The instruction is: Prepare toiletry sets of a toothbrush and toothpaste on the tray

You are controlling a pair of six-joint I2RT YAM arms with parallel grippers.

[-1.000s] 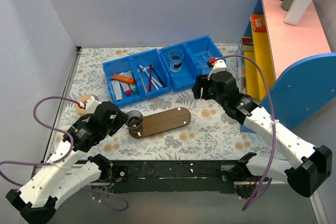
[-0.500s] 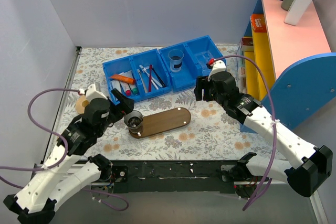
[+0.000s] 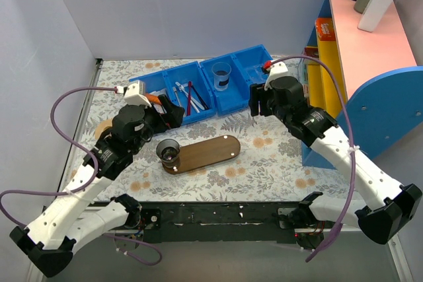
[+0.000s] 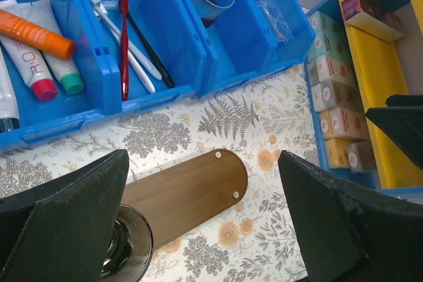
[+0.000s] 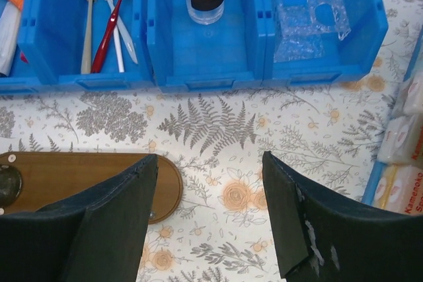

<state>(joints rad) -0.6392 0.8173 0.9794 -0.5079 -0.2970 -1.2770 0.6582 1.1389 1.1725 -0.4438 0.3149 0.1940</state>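
Observation:
The dark brown oval tray [image 3: 210, 150] lies on the floral cloth, also in the left wrist view [image 4: 188, 196] and the right wrist view [image 5: 59, 176]. The white toothbrush [image 4: 125, 43] lies in the left blue bin [image 3: 173, 100] beside a red one; the right wrist view shows it too [image 5: 114, 21]. The white toothpaste [image 4: 25, 63] with red lettering lies in that bin's left compartment. My left gripper [image 3: 170, 113] is open and empty, high over the bin's front edge [image 4: 205, 229]. My right gripper [image 3: 255, 101] is open and empty, above the cloth right of the tray [image 5: 211, 222].
A dark cup [image 3: 170, 152] stands on the tray's left end. The right blue bin [image 3: 248, 74] holds a clear cup [image 3: 221, 74] and a plastic insert [image 5: 307, 8]. An orange tube [image 4: 36, 33], red toothbrush [image 4: 123, 44] and dark toothbrush [image 4: 149, 47] share the left bin. Shelves with boxes [image 3: 318, 51] stand right.
My left gripper has risen from beside the dark cup and moved back towards the left bin. My right gripper has drifted slightly back towards the right bin.

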